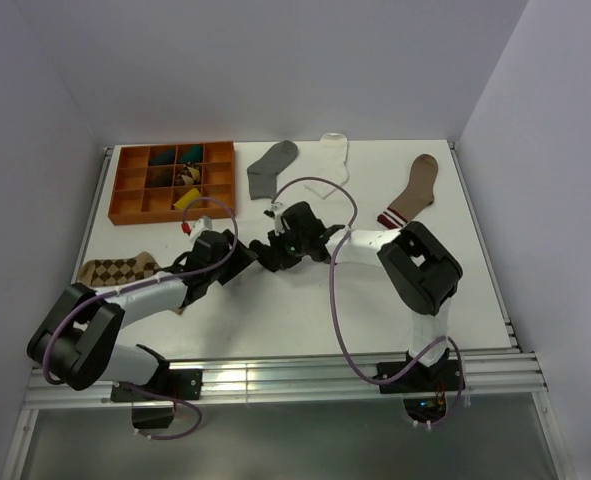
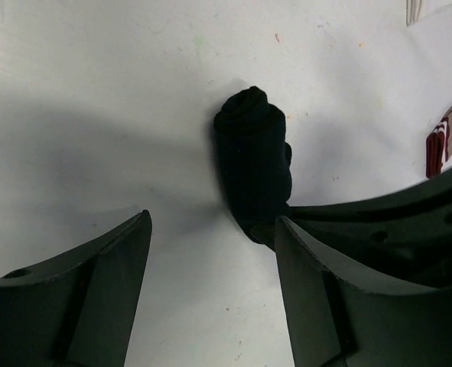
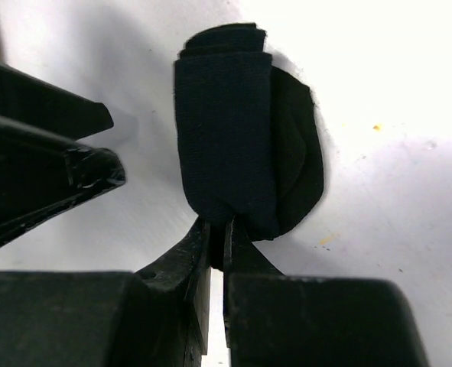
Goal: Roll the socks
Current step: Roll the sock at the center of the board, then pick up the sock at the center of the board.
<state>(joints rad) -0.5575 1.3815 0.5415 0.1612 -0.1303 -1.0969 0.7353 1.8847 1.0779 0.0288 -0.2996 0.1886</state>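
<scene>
The left gripper stands spread open, grasping nothing, just left of the rolled black sock at mid-table. The right gripper pinches the roll's edge. The grey sock and white sock lie flat, far.

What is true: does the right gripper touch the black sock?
Touching. Right wrist view: the right gripper pinches the black sock edge between its shut jaws.

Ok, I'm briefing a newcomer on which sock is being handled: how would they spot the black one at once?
On the white table, look between the left gripper and right gripper. The black sock lies there, pinched at one end by the right one. Unlike the flat grey sock and white sock farther back, it is rolled up.
</scene>
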